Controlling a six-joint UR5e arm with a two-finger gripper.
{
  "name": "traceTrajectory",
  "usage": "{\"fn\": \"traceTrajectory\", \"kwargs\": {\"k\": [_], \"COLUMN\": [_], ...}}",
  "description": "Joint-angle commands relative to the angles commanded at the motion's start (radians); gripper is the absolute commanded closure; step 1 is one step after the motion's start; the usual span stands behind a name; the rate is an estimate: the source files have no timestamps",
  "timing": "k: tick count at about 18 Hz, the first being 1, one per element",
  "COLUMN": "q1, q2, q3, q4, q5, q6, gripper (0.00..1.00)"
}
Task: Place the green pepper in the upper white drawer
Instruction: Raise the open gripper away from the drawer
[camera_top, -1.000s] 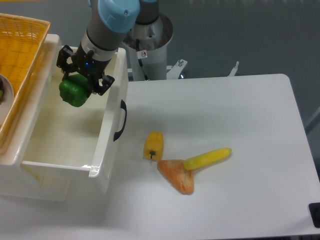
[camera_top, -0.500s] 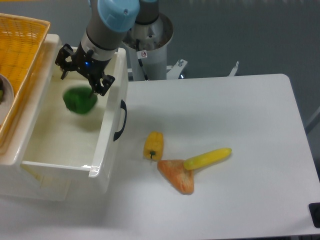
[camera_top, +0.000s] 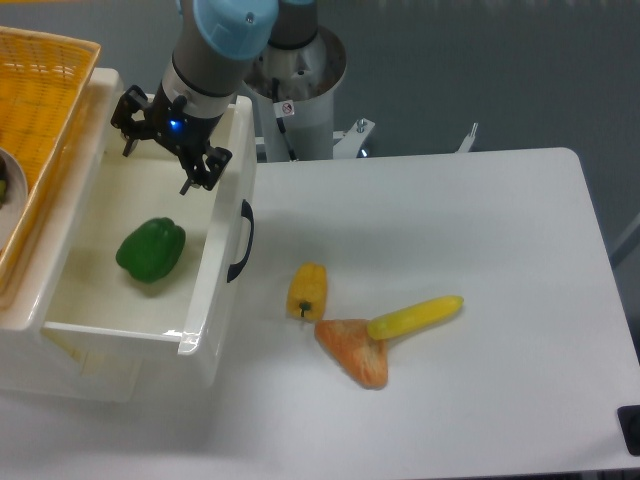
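Observation:
The green pepper (camera_top: 150, 250) lies on the floor of the upper white drawer (camera_top: 214, 290), near its middle. The drawer is pulled out, with its curved black handle (camera_top: 240, 241) on the front panel facing right. My gripper (camera_top: 160, 160) hangs above the drawer's far end, open, with nothing between its fingers. It is well clear of the pepper, above and behind it.
A yellow woven basket (camera_top: 40, 100) sits at the upper left beside the drawer. On the table to the right lie a yellow-orange pepper (camera_top: 307, 291), an orange wedge-shaped piece (camera_top: 352, 352) and a long yellow vegetable (camera_top: 414, 317). The arm's base (camera_top: 300, 70) stands behind the drawer.
The gripper opened and let go of the green pepper, which dropped from between the fingers to the drawer floor. The gripper itself stayed almost where it was.

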Motion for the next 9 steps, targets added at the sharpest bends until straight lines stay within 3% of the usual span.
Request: {"fn": "traceTrajectory", "kwargs": {"k": [1,6,9], "q1": [0.002,0.041,0.066], "q2": [0.011,0.026,0.025], "q3": [0.002,0.021,0.037], "q4": [0.015,0.028,0.035], "q5": [0.014,0.023,0.029], "q6": [0.000,0.008,0.093], "gripper": [0.00,0.00,0.00]}}
